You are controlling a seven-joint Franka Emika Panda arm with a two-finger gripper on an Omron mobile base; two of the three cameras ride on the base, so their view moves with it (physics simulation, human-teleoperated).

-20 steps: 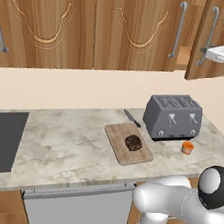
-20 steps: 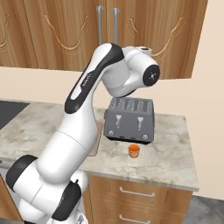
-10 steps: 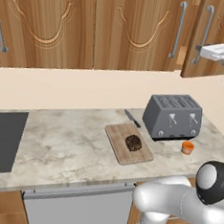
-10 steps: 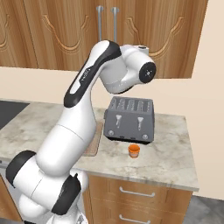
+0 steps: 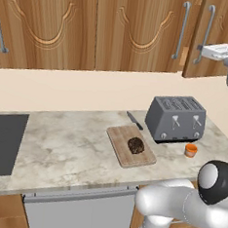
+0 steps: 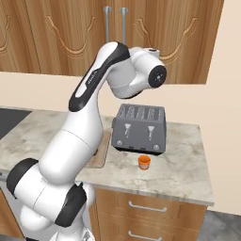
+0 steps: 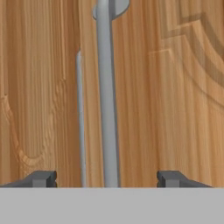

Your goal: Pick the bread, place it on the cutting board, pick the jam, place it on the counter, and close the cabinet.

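The bread [image 5: 136,146], a dark lumpy ball, lies on the wooden cutting board [image 5: 124,136]. The small orange jam [image 5: 191,150] [image 6: 144,162] stands upright on the marbled counter [image 5: 68,151], in front of the toaster. My gripper [image 5: 206,48] [image 7: 107,179] is up at the brown wall cabinet [image 5: 143,30], facing the right-hand door [image 5: 219,27]. It is open, and its two fingertips [image 7: 43,178] straddle that door's grey bar handle [image 7: 107,96] without touching it. The door still stands partly open, out from its neighbour.
A grey toaster [image 5: 176,119] [image 6: 140,128] stands right of the board, and a knife [image 5: 134,120] lies behind the board. A dark cooktop [image 5: 1,143] is set into the counter at the left. Drawers [image 6: 146,209] sit below the counter.
My jaws have stayed open. The hand has shifted slightly left and up towards the cabinet, and the right-hand door has swung in closer to the cabinet front.
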